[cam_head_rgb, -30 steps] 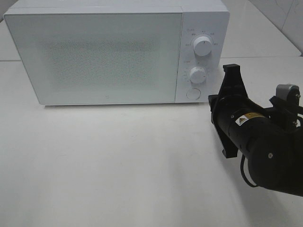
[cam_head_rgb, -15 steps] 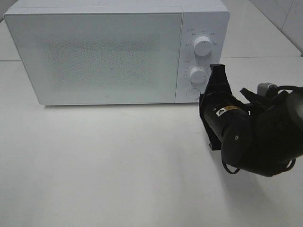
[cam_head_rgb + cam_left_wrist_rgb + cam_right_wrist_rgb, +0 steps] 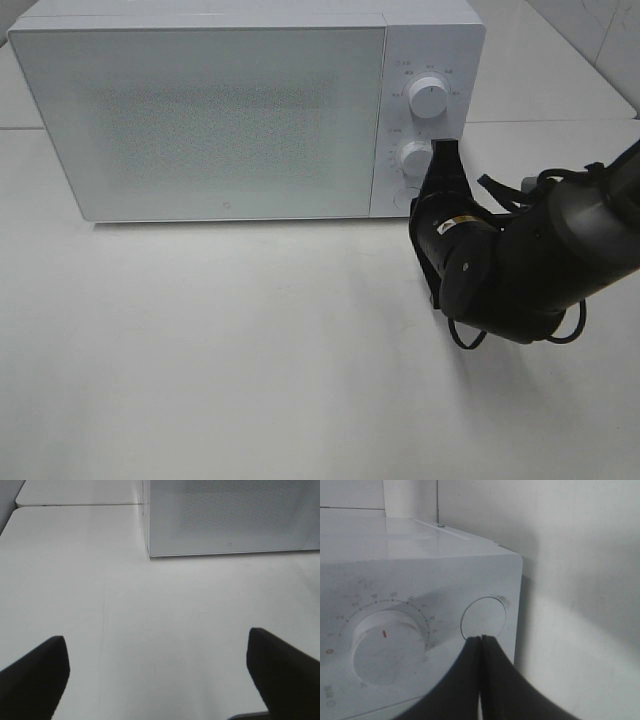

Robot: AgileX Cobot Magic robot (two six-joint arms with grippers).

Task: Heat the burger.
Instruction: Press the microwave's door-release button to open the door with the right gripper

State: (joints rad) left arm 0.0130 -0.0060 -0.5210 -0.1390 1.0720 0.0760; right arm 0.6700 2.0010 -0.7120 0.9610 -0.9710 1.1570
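Right gripper (image 3: pixel 481 639), pressed together, has its tips at the round button's (image 3: pixel 483 616) edge, contact unclear; a second ago it stood off beside the microwave (image 3: pixel 430 30). Left gripper (image 3: pixel 156 639) is spread wide over the table (image 3: pixel 150 580). Burger unseen: the closed frosted door (image 3: pixel 200 120) hides the inside.

Microwave (image 3: pixel 230 120), right hand (image 3: pixel 444 152) block rear right; front table (image 3: pixel 220 350) free

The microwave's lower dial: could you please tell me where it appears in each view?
Exterior high: lower dial, on the right-hand panel, just left of the right pincer.
Left wrist: not in it.
Right wrist: lower dial, beside the round button.
Shared landmark: the white microwave.
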